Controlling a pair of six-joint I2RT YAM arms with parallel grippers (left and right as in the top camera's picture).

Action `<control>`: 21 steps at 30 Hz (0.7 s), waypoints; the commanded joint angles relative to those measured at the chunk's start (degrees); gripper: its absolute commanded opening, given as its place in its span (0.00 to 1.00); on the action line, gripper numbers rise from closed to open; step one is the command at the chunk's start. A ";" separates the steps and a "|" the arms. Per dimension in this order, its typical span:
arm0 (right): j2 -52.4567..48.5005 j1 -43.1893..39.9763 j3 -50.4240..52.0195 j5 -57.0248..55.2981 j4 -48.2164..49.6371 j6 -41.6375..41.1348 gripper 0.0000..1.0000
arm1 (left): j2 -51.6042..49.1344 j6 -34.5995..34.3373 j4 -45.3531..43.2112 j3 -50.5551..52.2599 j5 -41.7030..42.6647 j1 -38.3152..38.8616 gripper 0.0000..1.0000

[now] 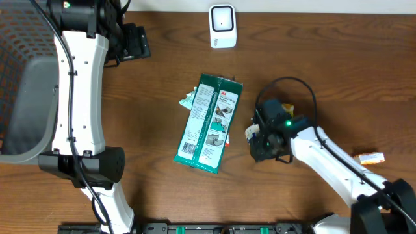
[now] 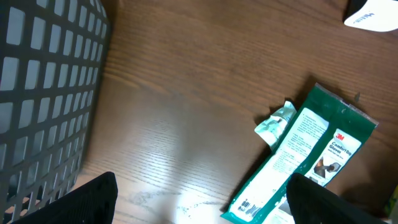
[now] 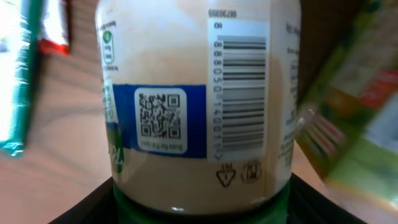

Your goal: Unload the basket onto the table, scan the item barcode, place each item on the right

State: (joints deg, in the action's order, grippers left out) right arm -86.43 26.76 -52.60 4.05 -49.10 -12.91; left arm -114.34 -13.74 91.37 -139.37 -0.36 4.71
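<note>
A pale jar (image 3: 180,68) with a green lid fills the right wrist view, lying on its side with its barcode (image 3: 239,93) and a QR code facing the camera. My right gripper (image 3: 202,202) has a finger pressed against each side of the jar at the lid end. From overhead the right gripper (image 1: 263,138) covers most of the jar, right of the green 3M glove pack (image 1: 209,123). The white scanner (image 1: 221,26) stands at the back edge. My left gripper (image 1: 133,42) hangs open at the far left, empty, above bare wood (image 2: 186,124).
A grey mesh basket (image 1: 23,91) stands at the left edge. A small orange packet (image 1: 371,157) lies at the right. A yellow-green packet (image 3: 357,106) lies blurred beside the jar. A crumpled teal wrapper (image 2: 277,121) pokes out from under the glove pack.
</note>
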 commanded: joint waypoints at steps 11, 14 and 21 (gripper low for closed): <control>1.95 0.44 -14.45 7.93 -17.27 -0.35 0.43 | 0.98 -0.55 0.28 0.02 -0.15 0.02 0.87; 1.31 0.37 -14.53 9.60 -20.59 -0.35 0.43 | 0.98 -0.55 0.28 0.02 -0.15 0.02 0.87; -3.34 -1.22 -17.29 9.94 -29.83 0.35 0.42 | 0.98 -0.55 0.28 0.02 -0.15 0.02 0.87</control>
State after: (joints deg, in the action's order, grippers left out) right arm -87.44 26.37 -67.42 12.45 -77.28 -12.97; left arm -114.34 -13.74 91.39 -139.37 -0.36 4.71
